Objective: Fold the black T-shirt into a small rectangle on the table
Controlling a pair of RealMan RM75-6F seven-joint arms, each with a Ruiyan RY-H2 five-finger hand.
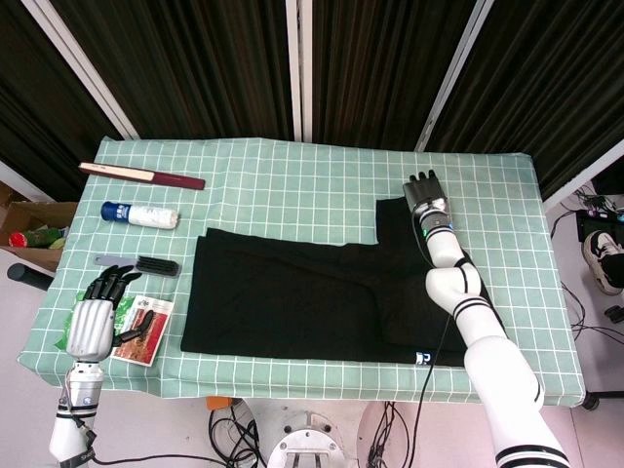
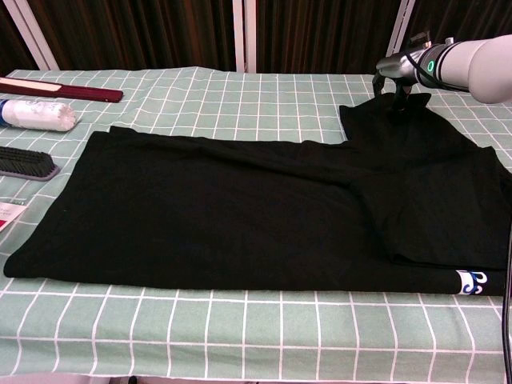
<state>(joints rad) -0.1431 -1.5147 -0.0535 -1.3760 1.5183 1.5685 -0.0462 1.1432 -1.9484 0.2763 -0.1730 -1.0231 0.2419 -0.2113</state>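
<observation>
The black T-shirt lies flat on the green checked table, partly folded, with a sleeve part sticking out at the far right. My right hand is at the far edge of that part. In the chest view its fingers point down and touch the fabric's far edge, with no cloth lifted. My left hand hovers at the table's front left corner, fingers apart and holding nothing, well clear of the shirt.
Left of the shirt lie a grey brush, a white bottle with a blue cap, a dark red strip and snack packets. A cardboard box stands beyond the left edge.
</observation>
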